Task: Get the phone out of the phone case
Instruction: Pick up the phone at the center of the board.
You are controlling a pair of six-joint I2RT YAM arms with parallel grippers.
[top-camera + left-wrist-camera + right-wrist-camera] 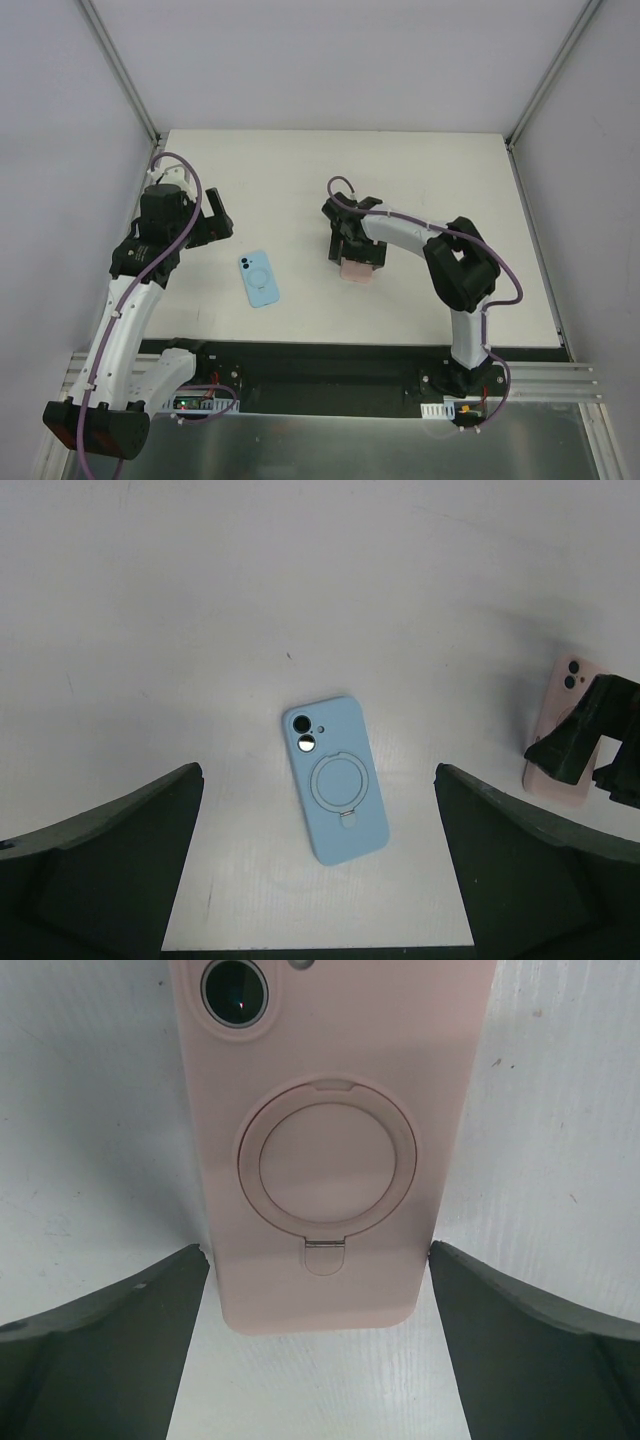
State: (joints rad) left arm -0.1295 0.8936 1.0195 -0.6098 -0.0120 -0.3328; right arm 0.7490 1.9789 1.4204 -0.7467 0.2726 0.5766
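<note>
A pink phone case [330,1110] with a ring holder and a camera lens showing lies back-up on the white table [300,180]. My right gripper [318,1252] is open and straddles its lower end, one fingertip close to each long edge. In the top view the right gripper [352,245] covers most of the pink case [358,270]. A blue phone case [259,278] with a ring holder lies back-up to the left. My left gripper [216,226] is open and empty, raised beyond the blue case [335,778], which shows between its fingers [120,860].
The pink case [557,720] and the right gripper's dark fingers [590,735] show at the right edge of the left wrist view. White walls enclose the table on three sides. A black rail [320,365] with the arm bases runs along the near edge.
</note>
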